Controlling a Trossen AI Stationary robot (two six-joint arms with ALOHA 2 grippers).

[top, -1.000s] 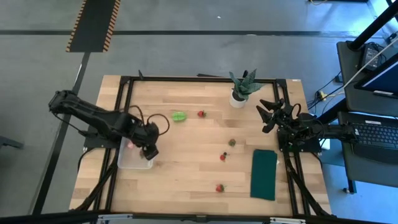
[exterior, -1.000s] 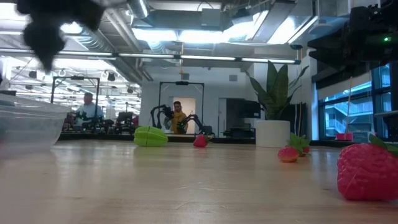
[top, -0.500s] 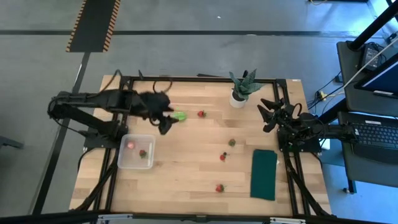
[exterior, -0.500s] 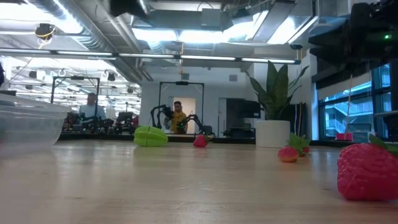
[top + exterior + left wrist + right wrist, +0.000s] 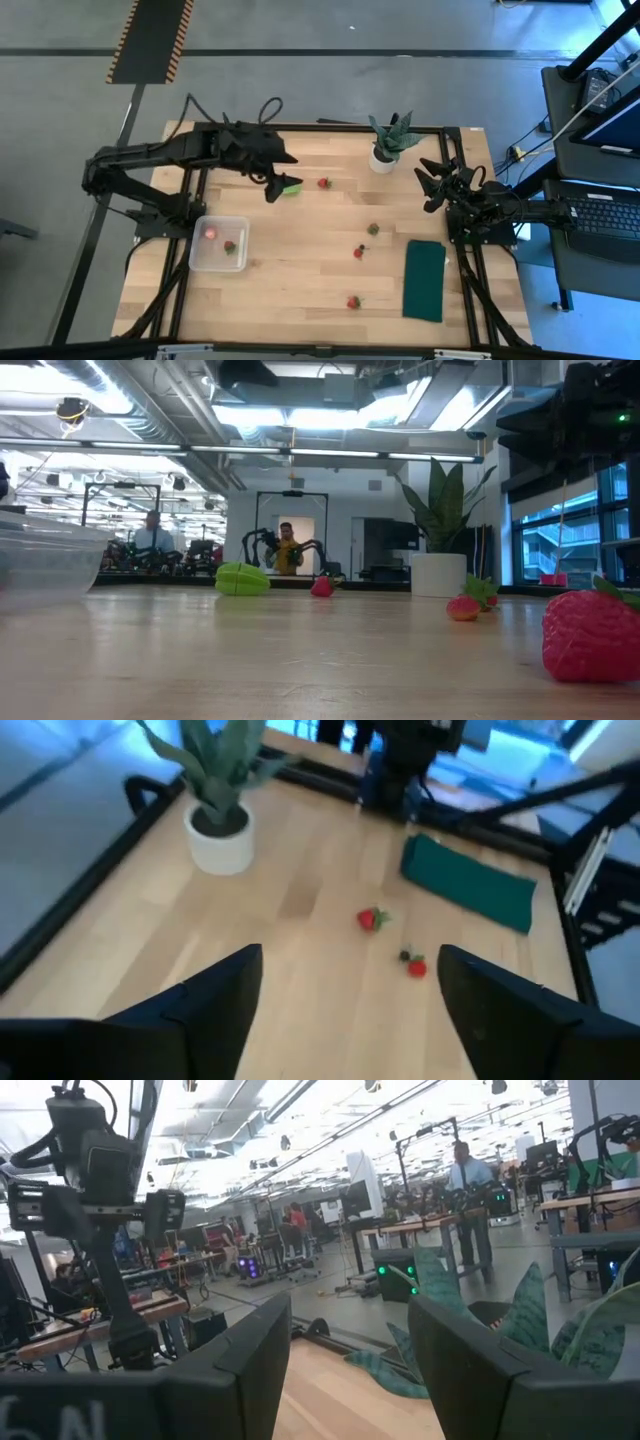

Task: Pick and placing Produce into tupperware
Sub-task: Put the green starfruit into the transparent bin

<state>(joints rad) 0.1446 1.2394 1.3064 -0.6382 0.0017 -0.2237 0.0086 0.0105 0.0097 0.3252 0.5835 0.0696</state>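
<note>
My left gripper [image 5: 272,190] hovers with its fingers apart and empty over the far-left part of the pale wooden worktop [image 5: 300,270], and the light green ridged piece of produce [image 5: 289,186] lies just beside it toward three o'clock, nearly under the fingertips. In the overhead view its long axis seems to run nine to three, so I judge the fingers should close across it from twelve and six. The shallow clear plastic tupperware [image 5: 218,243], already holding two tiny red strawberry-like pieces [image 5: 229,246], sits toward seven o'clock from the green piece, well within my left arm's reach. My right gripper [image 5: 434,184] waits at the worktop's three o'clock edge, fingers spread and empty, much farther from the green piece.
</note>
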